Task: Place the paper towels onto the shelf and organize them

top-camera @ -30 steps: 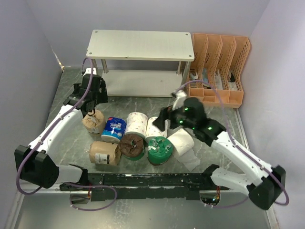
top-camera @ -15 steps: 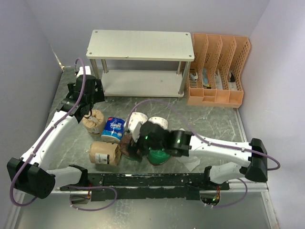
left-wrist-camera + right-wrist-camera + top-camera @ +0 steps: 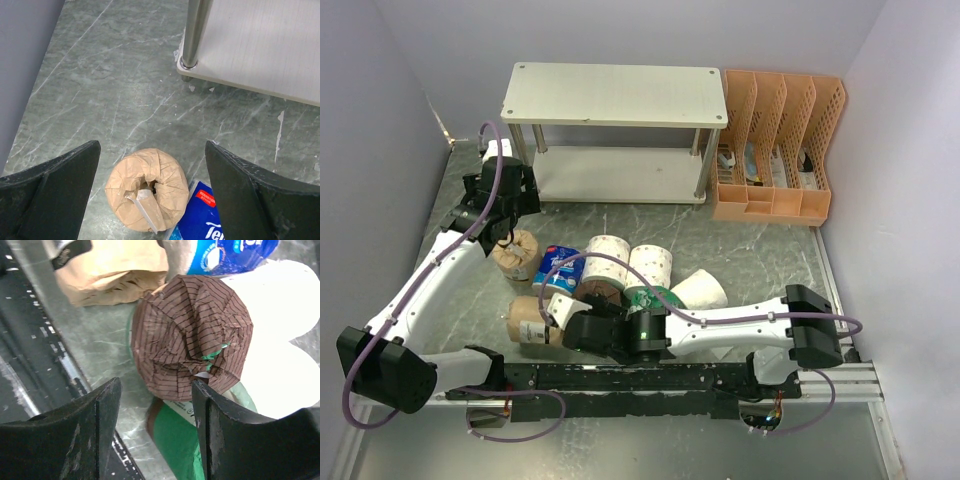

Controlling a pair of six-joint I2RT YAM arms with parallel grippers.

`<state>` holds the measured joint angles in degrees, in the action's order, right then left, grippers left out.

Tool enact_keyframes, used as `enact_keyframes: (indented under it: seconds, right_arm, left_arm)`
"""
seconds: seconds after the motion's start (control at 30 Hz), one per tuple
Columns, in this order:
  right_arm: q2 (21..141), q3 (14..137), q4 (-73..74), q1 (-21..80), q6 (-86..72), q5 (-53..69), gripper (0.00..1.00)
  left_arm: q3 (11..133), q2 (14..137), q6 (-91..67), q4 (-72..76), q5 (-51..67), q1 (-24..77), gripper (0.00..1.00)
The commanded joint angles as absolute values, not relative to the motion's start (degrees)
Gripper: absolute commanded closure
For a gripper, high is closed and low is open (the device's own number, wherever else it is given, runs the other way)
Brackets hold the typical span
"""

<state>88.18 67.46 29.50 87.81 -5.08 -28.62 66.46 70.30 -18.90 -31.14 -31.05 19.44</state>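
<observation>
Left hand (image 3: pixel 151 150) spread over tan roll (image 3: pixel 147 192), blue roll (image 3: pixel 205 220) touching it, right hand (image 3: pixel 155 386) spread at brown roll (image 3: pixel 192 335), green roll (image 3: pixel 185 440) and white rolls (image 3: pixel 280 315) crowding it.

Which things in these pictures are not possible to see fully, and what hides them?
- Top view: the right arm covers most of the dark brown roll and part of the green roll.
- Top view: the shelf's top board hides the back of its lower board.
- Left wrist view: the gripper's right finger covers part of the blue-wrapped roll, so its lettering is incomplete.
- Top view: the contents of the orange file organizer are too small to identify.
</observation>
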Motion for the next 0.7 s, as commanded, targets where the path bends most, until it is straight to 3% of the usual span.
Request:
enact_keyframes:
  seconds: [0.0, 0.3, 0.43, 0.57, 0.67]
  right_arm:
    - [90.9, 68.8, 29.7, 87.8, -4.6, -36.7, 0.42]
    - [95.1, 65.7, 24.1, 87.8, -4.2, -35.8, 0.4]
    - [95.2, 65.6, 23.7, 87.3, -4.8, -35.0, 0.64]
    - [93.6, 67.2, 26.2, 87.1, -5.8, -35.8, 1.0]
    - [91.0, 68.2, 27.6, 87.1, -5.7, -37.2, 1.0]
  left_arm:
    - [65.8, 69.7, -18.4, -30.0, -30.8, 19.3, 0.03]
    - [66.0, 70.4, -18.5, -30.4, -31.0, 19.3, 0.03]
    - [66.0, 70.6, -18.4, -30.4, -31.0, 19.3, 0.03]
    - [66.1, 71.0, -18.3, -30.4, -30.7, 19.3, 0.03]
    - [66.0, 70.5, -18.3, -30.4, -30.8, 19.3, 0.03]
